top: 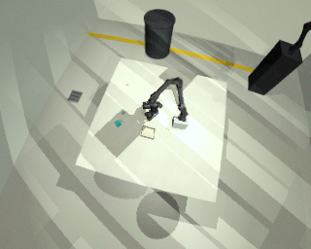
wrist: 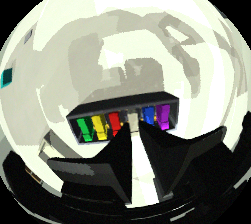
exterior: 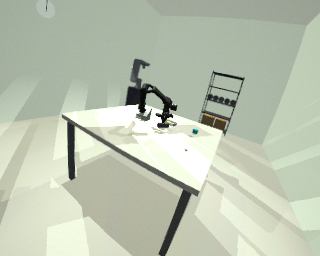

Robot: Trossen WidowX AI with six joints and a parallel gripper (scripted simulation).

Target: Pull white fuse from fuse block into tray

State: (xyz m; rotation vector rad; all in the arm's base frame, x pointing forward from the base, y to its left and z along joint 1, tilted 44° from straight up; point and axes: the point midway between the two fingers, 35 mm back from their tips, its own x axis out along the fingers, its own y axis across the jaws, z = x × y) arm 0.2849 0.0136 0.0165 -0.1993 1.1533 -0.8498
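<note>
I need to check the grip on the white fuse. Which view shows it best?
The wrist view: the white fuse stands in the fuse block among coloured fuses, the gripper shut on it. In the top and exterior views the fuse is too small to make out.

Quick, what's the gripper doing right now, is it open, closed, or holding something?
Gripper: closed on the white fuse, which sits in the fuse block between the red and blue fuses.
</note>
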